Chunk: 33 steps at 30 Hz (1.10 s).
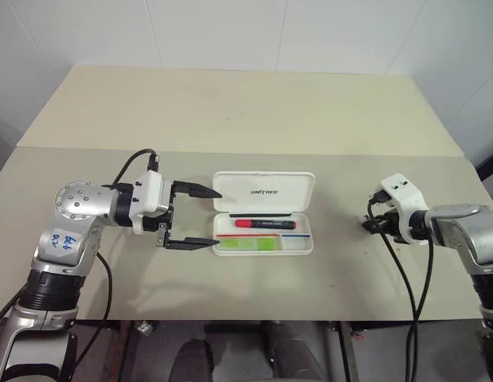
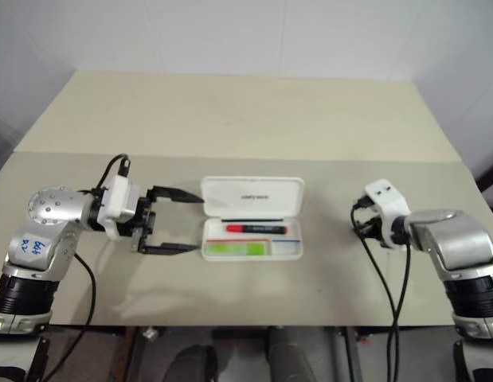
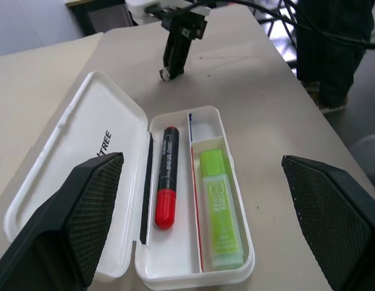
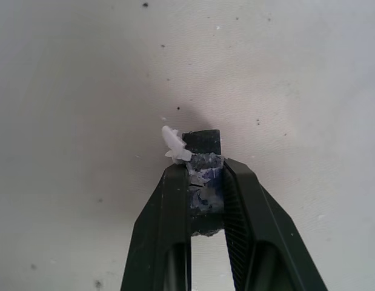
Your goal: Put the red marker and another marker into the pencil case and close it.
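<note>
Here, open pencil case [image 1: 263, 212] mid-table [image 1: 230, 103].

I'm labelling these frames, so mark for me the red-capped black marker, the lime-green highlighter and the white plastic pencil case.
Red-capped black marker [image 3: 165, 194]: left wrist view, where barrel meets red cap.
Lime-green highlighter [image 3: 219, 212]: left wrist view, middle of its translucent body.
White plastic pencil case [image 1: 264, 191]: left eye view, open lid by the lettering.

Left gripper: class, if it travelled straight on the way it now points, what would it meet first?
Probably the pencil case. The left gripper, jaws open, points sideways at the open case, which holds the red marker and green highlighter. How high it stands above the table is unclear.
</note>
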Motion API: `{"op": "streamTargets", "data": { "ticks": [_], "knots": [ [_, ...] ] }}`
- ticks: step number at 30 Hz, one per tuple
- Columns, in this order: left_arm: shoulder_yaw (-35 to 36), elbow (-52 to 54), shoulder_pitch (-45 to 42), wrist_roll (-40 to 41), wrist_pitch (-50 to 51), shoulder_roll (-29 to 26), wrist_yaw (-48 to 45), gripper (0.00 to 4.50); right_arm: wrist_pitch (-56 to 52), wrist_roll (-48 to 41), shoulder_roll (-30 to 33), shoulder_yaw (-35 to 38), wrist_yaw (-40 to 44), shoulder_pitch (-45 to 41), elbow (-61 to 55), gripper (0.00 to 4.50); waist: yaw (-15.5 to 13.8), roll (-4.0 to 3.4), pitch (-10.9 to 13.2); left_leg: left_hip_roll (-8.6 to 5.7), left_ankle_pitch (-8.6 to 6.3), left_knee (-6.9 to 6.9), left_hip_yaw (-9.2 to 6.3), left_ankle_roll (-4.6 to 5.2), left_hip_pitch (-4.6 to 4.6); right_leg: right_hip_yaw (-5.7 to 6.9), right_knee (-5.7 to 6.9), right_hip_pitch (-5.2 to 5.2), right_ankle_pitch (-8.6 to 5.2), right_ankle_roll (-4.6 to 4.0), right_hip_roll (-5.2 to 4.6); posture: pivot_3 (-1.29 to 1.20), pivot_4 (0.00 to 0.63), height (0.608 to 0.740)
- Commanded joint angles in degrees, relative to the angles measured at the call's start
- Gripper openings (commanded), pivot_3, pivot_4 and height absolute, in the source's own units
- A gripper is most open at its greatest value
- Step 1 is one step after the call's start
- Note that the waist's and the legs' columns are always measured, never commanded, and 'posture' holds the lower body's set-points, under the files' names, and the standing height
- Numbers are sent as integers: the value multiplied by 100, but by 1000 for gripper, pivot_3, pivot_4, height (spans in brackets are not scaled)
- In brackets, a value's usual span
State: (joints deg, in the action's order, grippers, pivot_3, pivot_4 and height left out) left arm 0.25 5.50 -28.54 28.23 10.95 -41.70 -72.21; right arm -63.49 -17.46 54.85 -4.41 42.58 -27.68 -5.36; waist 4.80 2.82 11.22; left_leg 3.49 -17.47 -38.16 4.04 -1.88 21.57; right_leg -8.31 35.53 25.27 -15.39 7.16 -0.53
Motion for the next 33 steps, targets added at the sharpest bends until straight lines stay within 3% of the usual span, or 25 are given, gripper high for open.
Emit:
{"op": "streamTargets", "data": {
  "ticks": [1,5,11,20,33],
  "knots": [
    [186,330,-125,334,329,3,117,4500,790,-10,339,-48,683,47,-113,562,2,-2,1,1,-2,3,0,3,1,0,2,4,3,7,1,0,150,740],
    [210,394,-10,366,549,-112,24,4500,1423,-21,487,-253,1382,-91,-278,562,34,-5,2,12,-9,10,2,16,0,2,8,12,-5,-2,14,0,150,740],
    [321,39,197,84,285,-321,-149,4500,1158,-129,429,-816,1955,-629,-1047,562,41,-11,6,15,-10,7,1,17,-2,6,23,20,-11,-12,15,0,150,740],
    [398,-151,503,-145,-95,-522,-231,4500,1049,-126,131,-1295,2119,-981,-1585,562,-5,-11,7,15,-11,8,3,16,1,15,18,22,-19,-23,7,0,150,740],
    [460,114,699,-121,-27,-543,-50,4500,1481,334,-310,-2114,2274,-1264,-1508,562,10,-11,7,16,-12,7,4,17,0,19,26,26,-20,-25,7,0,150,740]
  ]
}}
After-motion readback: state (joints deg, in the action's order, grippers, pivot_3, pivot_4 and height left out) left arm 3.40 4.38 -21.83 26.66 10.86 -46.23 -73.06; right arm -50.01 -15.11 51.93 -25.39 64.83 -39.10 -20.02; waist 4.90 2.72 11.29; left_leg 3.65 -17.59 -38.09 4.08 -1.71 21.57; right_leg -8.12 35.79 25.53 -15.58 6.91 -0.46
